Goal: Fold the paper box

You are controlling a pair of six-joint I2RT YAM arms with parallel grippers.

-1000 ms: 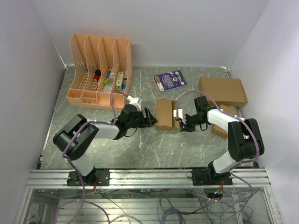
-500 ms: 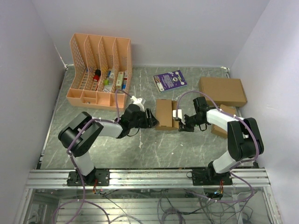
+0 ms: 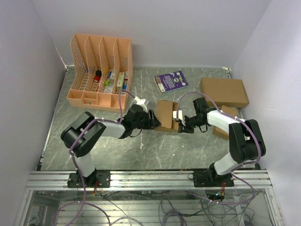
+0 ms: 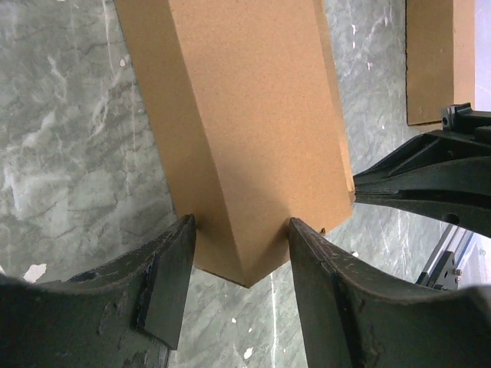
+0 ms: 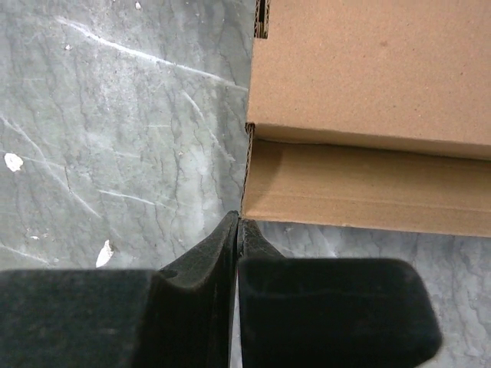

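The paper box (image 3: 165, 114) is a small slim brown carton lying on the grey marbled table between both arms. My left gripper (image 3: 154, 120) reaches it from the left. In the left wrist view its jaws straddle the box's near end (image 4: 253, 130), and both fingertips (image 4: 182, 230) touch the cardboard sides. My right gripper (image 3: 180, 124) comes from the right and is shut. Its joined tips (image 5: 239, 222) touch the lower left corner of the box (image 5: 368, 84), with nothing visible between them. The right gripper's black fingers (image 4: 383, 184) also show in the left wrist view, pointing at the box's edge.
A pink file organiser (image 3: 99, 70) with small items stands at the back left. A purple book (image 3: 171, 81) lies behind the box. A large brown cardboard box (image 3: 224, 92) sits at the back right. A second small carton (image 3: 225, 120) lies under the right arm.
My left gripper has moved right up to the box and its jaws have narrowed onto its end. My right gripper has shut and edged left to the box's corner.
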